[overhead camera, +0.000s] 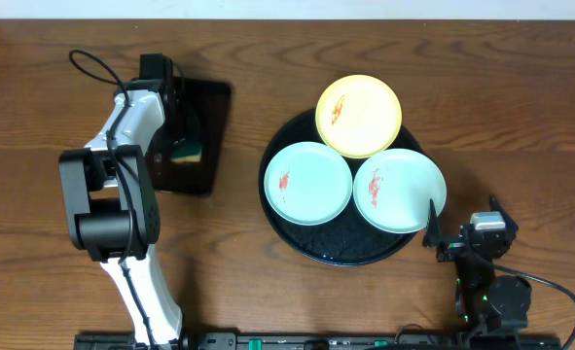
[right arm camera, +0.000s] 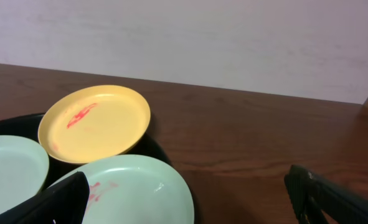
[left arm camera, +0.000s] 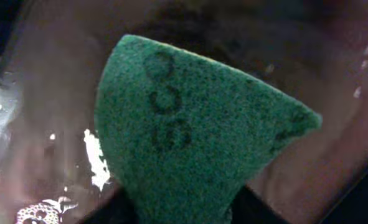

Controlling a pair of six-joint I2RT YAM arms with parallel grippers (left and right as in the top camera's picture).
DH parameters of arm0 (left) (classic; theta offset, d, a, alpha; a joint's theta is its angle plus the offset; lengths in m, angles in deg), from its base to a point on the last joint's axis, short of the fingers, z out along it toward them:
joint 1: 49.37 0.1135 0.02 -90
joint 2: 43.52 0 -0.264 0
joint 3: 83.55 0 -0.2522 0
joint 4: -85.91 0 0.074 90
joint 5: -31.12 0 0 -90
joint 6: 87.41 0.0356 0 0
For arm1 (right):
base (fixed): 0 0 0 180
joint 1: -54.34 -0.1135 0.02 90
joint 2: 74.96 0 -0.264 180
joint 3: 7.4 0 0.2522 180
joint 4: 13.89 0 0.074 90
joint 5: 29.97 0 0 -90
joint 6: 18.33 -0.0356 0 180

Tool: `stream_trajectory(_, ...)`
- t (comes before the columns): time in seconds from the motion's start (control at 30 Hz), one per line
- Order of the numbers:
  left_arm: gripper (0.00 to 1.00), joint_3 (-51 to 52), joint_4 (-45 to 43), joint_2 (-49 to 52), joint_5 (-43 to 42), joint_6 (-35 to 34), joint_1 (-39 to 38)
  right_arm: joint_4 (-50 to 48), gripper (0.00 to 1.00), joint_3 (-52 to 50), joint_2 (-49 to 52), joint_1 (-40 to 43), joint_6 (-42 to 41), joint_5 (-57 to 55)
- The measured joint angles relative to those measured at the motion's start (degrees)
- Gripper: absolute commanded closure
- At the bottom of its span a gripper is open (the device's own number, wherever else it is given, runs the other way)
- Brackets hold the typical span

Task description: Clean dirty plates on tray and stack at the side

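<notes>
On the tray (overhead camera: 302, 241) lie three smeared plates (overhead camera: 308, 182); left gripper (overhead camera: 180, 136) apparently pinches sponge (left arm camera: 190, 137), right gripper (overhead camera: 462, 219) spread.

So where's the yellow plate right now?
In the overhead view, the yellow plate sits at the far edge of the tray, right of centre, just behind the two mint plates.

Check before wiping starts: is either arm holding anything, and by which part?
Left fingers appear to pinch the green sponge at its narrowed near end; right fingers hold nothing.

Overhead looks down; right wrist (low) shares the plates (overhead camera: 359, 115).
</notes>
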Motion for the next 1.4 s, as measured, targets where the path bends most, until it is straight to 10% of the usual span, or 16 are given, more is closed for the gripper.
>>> stream_trajectory(0.07, 0.92, 0.0, -0.2, 0.0, 0.0, -0.2, 0.0, 0.0, 0.01, 0.0, 0.0, 0.0, 0.0, 0.0)
stream_trajectory(0.9, 0.93, 0.0, 0.7, -22.8, -2.3, -0.3, 0.0, 0.0, 0.01, 0.0, 0.0, 0.0, 0.0, 0.0)
stream_trajectory(1.4, 0.93, 1.9, -7.2, -8.4, -1.7, -0.4, 0.0, 0.0, 0.01, 0.0, 0.0, 0.0, 0.0, 0.0)
